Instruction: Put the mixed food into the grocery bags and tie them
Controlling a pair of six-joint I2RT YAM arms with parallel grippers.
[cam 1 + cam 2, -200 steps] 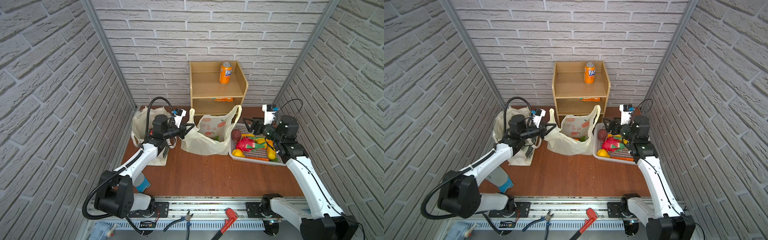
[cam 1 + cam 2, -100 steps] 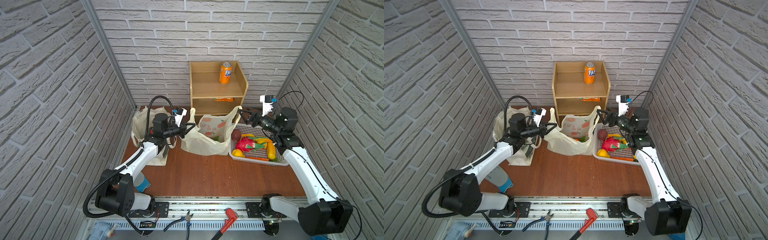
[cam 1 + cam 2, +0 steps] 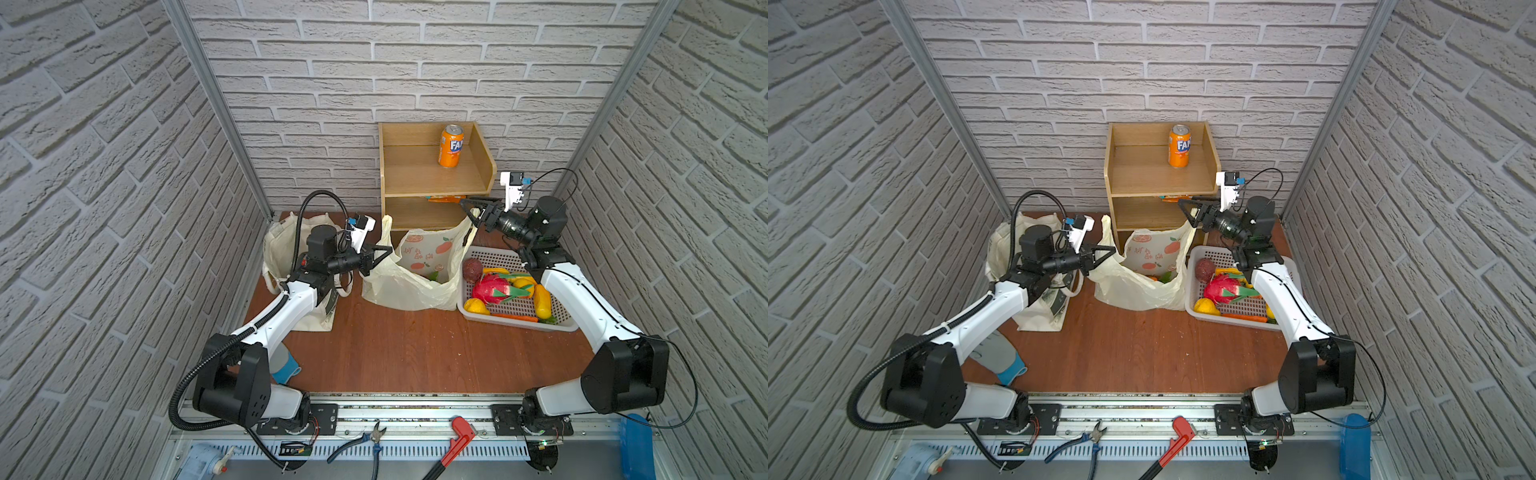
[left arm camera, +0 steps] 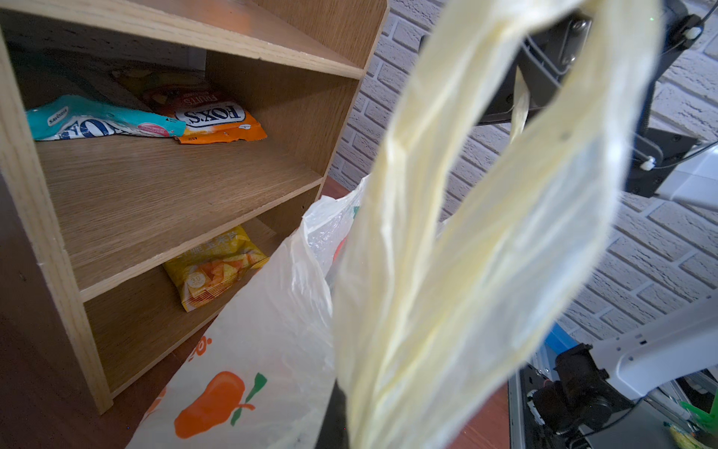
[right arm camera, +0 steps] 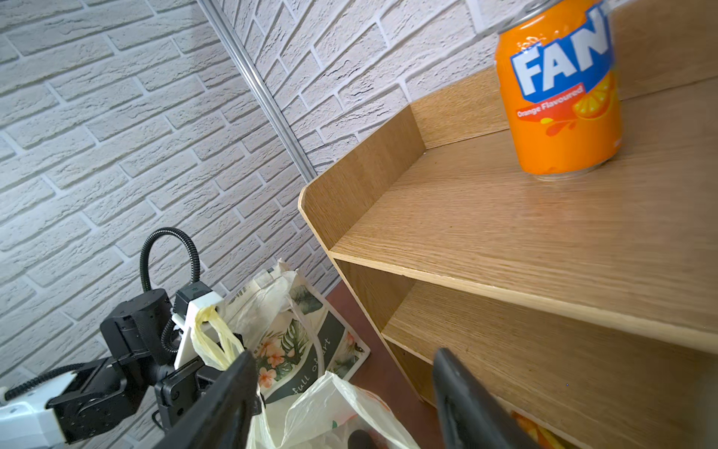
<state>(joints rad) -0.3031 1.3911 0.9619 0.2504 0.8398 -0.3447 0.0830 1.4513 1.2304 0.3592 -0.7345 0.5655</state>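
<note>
The pale-yellow plastic bag point(image 3: 419, 270) printed with orange fruit stands open in front of the shelf. My left gripper point(image 3: 389, 249) is shut on its left handle point(image 4: 485, 241) and holds it up. My right gripper point(image 5: 344, 352) is open, its fingers spread just above the bag's right handle point(image 3: 471, 222), next to the shelf. The cream canvas tote point(image 3: 277, 249) stands behind my left arm. An orange soda can point(image 3: 451, 145) is on the top shelf. Snack packets point(image 4: 215, 118) lie on the lower shelves. Toy produce, including a pink dragon fruit point(image 3: 492, 289), fills the white basket point(image 3: 519, 321).
The wooden shelf unit point(image 3: 432, 178) stands against the back wall, close to my right gripper. The basket sits right of the bag under my right arm. A blue and white object point(image 3: 286, 365) lies by the left arm's base. Pliers point(image 3: 374, 436) and a red wrench point(image 3: 457, 440) lie on the front rail.
My right gripper has lifted from over the basket and swung left to the bag's right handle by the shelf, its jaws narrowing a little. My left gripper still holds the left handle.
</note>
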